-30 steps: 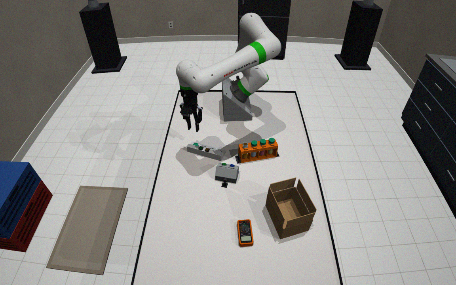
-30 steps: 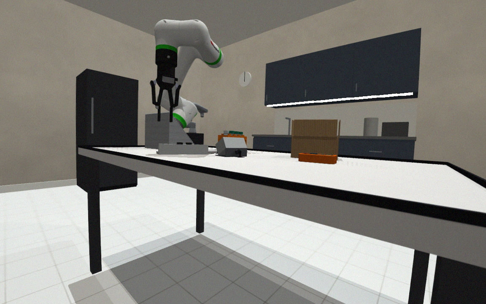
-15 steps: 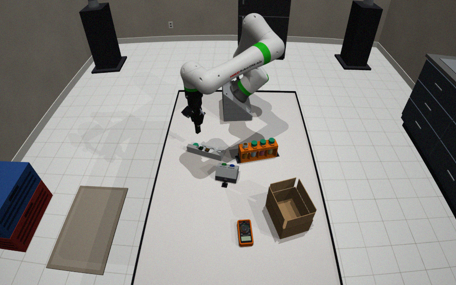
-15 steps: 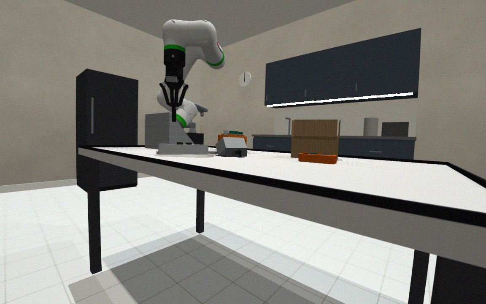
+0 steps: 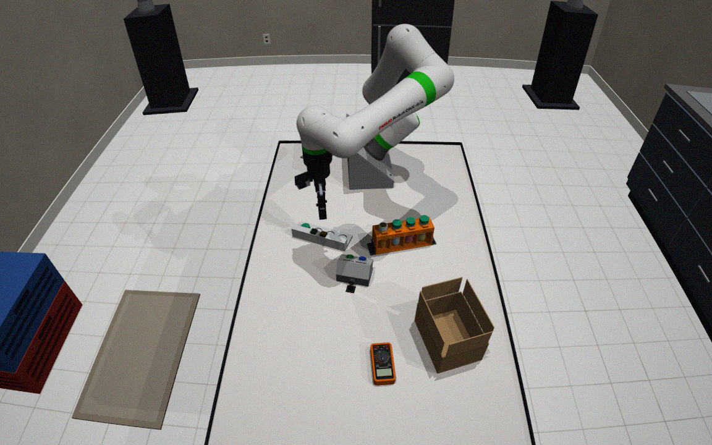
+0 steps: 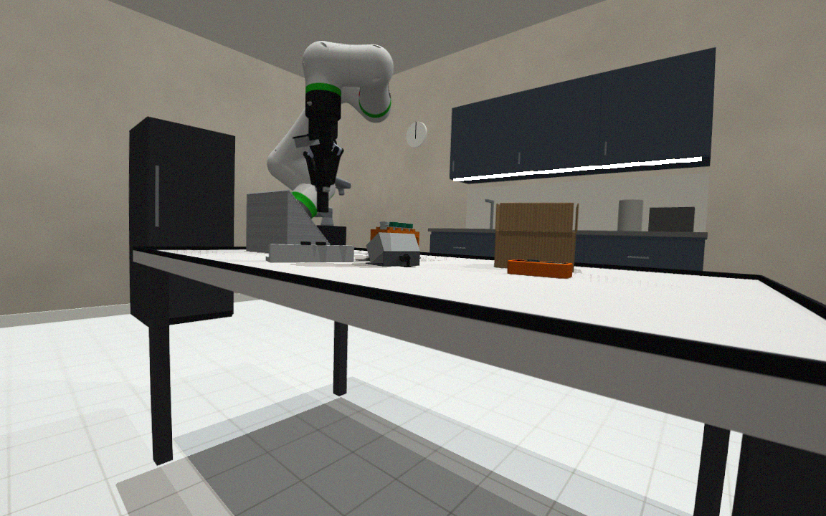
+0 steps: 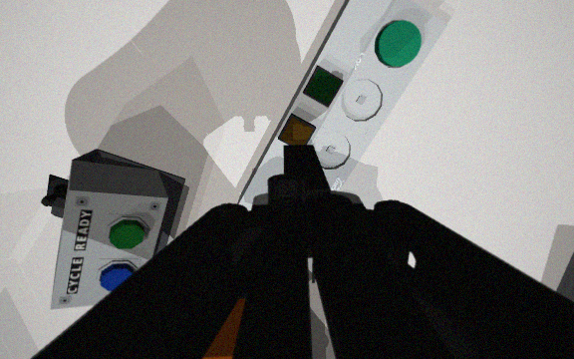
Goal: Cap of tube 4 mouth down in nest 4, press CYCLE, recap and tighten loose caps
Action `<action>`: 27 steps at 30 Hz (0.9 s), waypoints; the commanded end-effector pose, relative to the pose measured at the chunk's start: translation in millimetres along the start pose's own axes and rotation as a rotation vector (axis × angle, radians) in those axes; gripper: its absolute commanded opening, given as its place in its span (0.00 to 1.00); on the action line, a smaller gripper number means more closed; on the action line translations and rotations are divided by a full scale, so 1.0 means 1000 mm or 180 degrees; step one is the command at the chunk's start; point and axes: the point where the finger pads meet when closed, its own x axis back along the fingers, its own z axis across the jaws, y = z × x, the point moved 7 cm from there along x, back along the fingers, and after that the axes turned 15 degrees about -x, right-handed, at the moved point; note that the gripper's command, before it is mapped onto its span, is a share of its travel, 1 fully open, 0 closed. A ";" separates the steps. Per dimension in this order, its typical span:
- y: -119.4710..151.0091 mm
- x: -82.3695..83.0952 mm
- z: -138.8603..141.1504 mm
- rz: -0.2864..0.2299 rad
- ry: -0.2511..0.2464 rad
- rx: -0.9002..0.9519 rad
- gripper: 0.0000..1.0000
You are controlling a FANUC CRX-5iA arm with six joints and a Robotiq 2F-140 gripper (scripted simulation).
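I am holding the tool (image 7: pixel 299 155) clenched on nothing above the cap tray (image 5: pixel 342 241), where the green cap (image 7: pixel 398 43) is sitting in the end nest. Both lamps are looking unlit, so I am judging CYCLE (image 7: pixel 116 276) unpressed; recapping, checking and READY (image 7: pixel 127 233) are remaining.

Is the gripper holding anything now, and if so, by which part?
Nothing is held. The gripper is shut with no object between its fingers, and it hangs above the cap tray. The green cap lies in its nest.
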 end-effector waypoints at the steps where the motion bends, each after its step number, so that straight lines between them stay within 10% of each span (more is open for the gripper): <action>1: 0.020 -0.003 -0.017 0.0048 0.0038 -0.0886 0.10; 27: 0.157 -0.037 -0.118 0.0052 0.0039 -0.1165 0.10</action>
